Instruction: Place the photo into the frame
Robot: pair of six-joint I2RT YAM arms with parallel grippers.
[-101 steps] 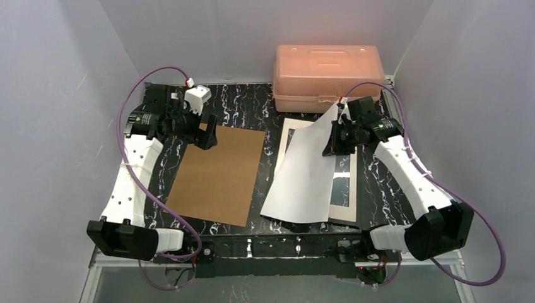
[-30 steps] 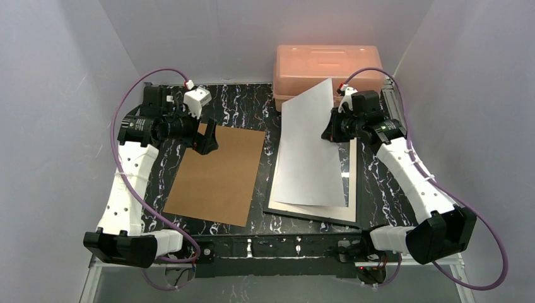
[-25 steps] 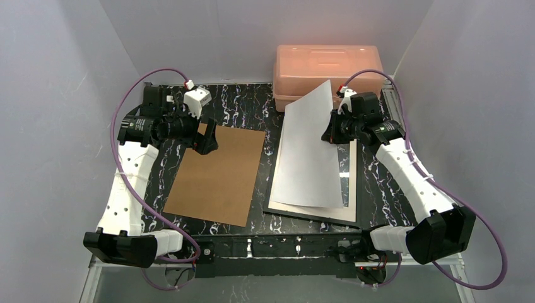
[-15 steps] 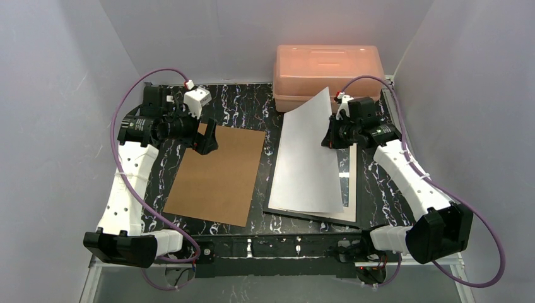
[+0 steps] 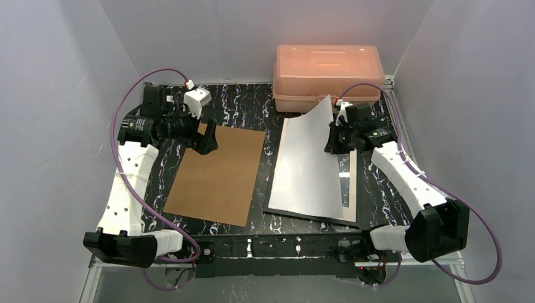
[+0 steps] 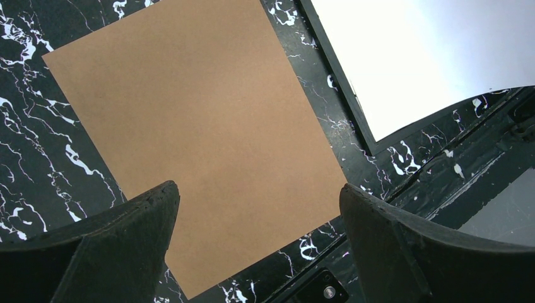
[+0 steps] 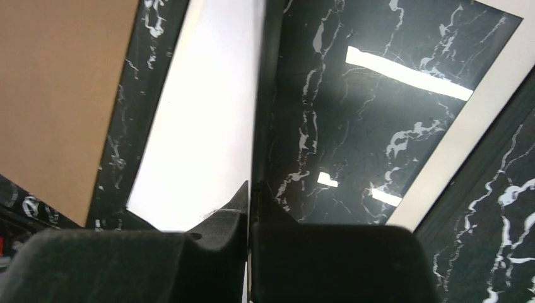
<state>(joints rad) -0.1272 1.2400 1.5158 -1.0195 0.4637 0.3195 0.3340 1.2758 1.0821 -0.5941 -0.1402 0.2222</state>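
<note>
The photo [image 5: 308, 167] lies white back up over the frame [image 5: 352, 189], whose black edge and cream mat show along the right side. My right gripper [image 5: 334, 136] is shut on the photo's far right edge and holds that corner lifted and curled. In the right wrist view the gripper [image 7: 250, 196] pinches the photo [image 7: 202, 126] edge-on, with the frame's glass [image 7: 378, 113] below. My left gripper [image 5: 207, 136] is open and empty over the far end of the brown backing board [image 5: 217, 173]. In the left wrist view the gripper [image 6: 258, 214] hangs above the board [image 6: 189, 126].
A pink plastic box [image 5: 327, 76] stands at the back right, just behind the photo's raised corner. The black marbled table [image 5: 249, 104] has grey walls on three sides. The photo's near end [image 6: 429, 57] and the frame's edge [image 6: 344, 95] show in the left wrist view.
My right gripper has come down and slightly nearer with the photo's far edge. The photo now lies flatter on the frame. The left arm has not moved.
</note>
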